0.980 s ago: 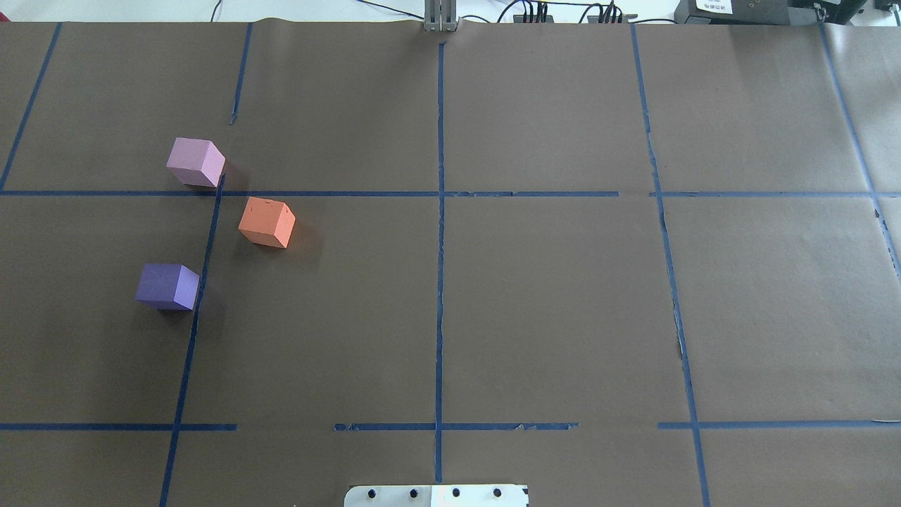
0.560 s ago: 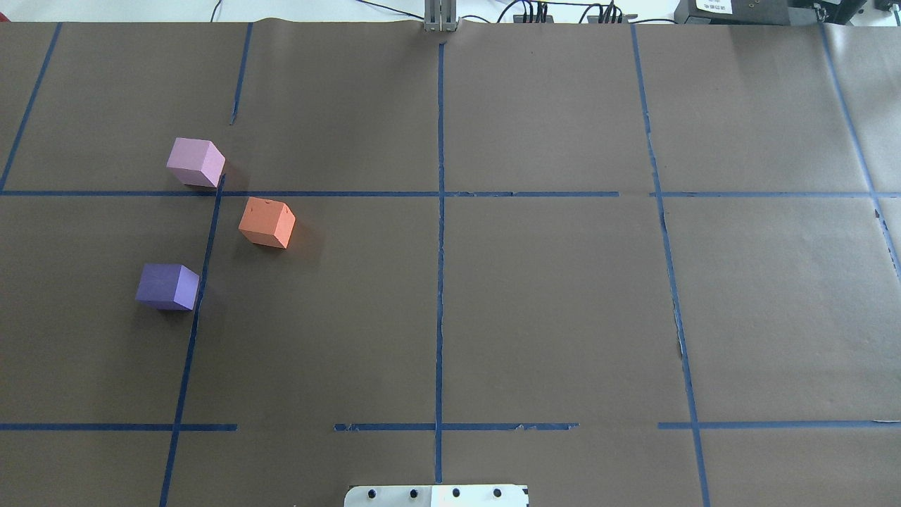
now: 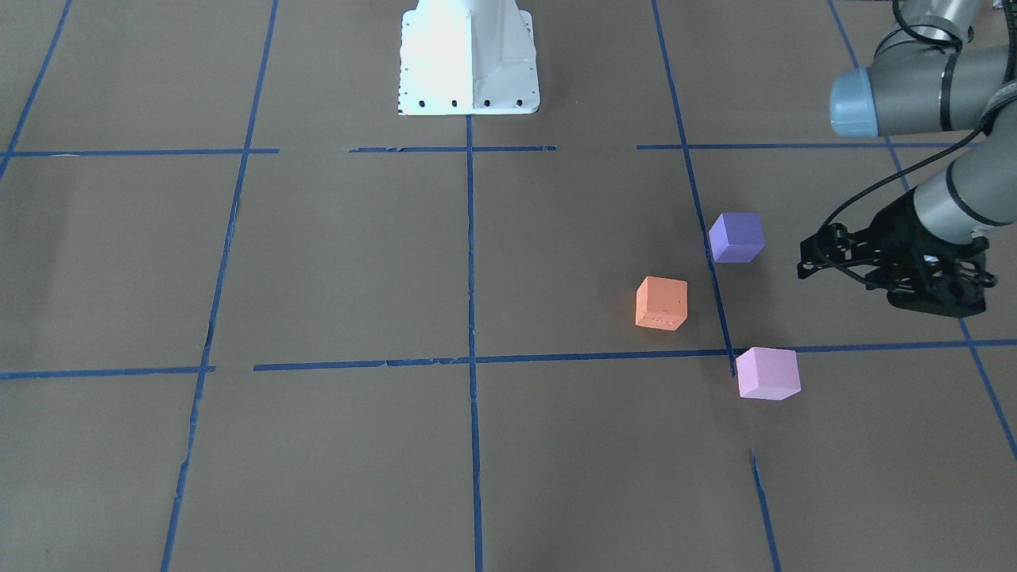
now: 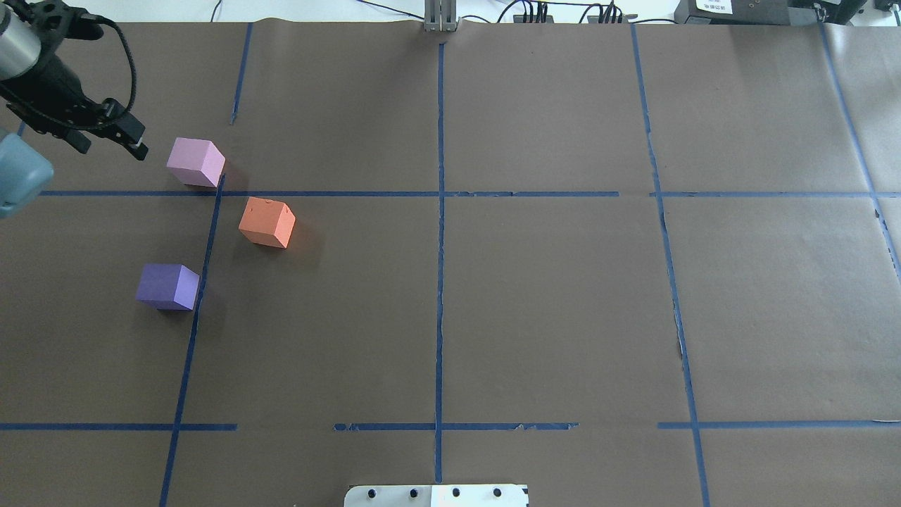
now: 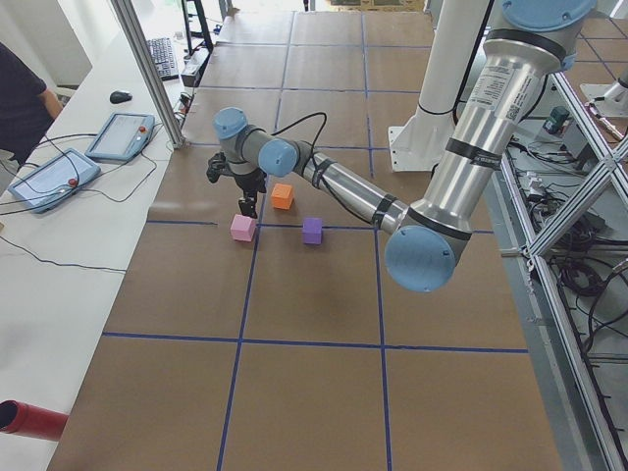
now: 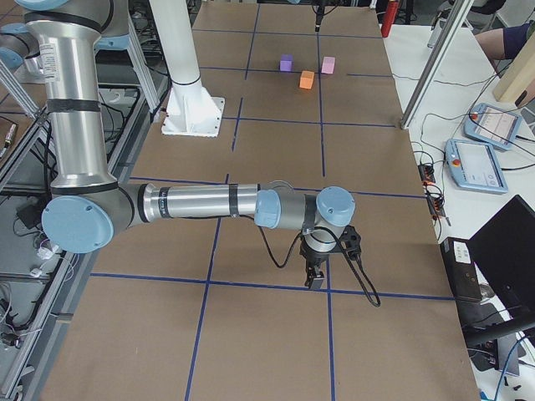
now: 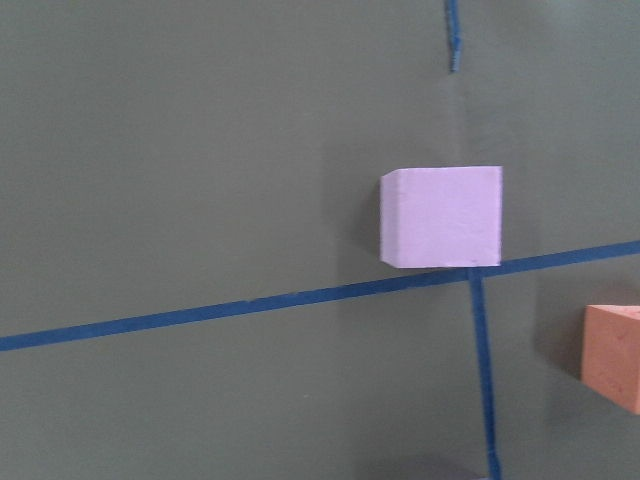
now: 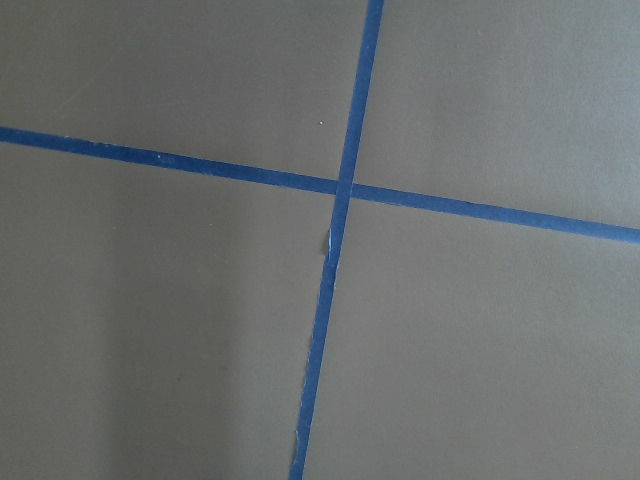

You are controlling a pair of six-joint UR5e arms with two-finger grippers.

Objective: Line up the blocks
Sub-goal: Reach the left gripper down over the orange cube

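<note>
overhead: the pink block sits on the table. the orange block is near it, robotward and to the right, and the purple block is farther robotward. the left gripper hovers just left of the pink block, opening unclear. right side: the right gripper hangs well apart from the pink block; i cannot tell its opening.

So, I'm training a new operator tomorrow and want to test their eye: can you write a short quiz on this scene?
1. True or false: the orange block sits off the line through the pink and blue-violet blocks.
2. Which block is nearest the jaws of the left arm? A orange, B blue-violet, C pink.
3. How many blocks is the robot holding?
Key: 1 true; 2 C; 3 none, all three rest on the table.
</note>
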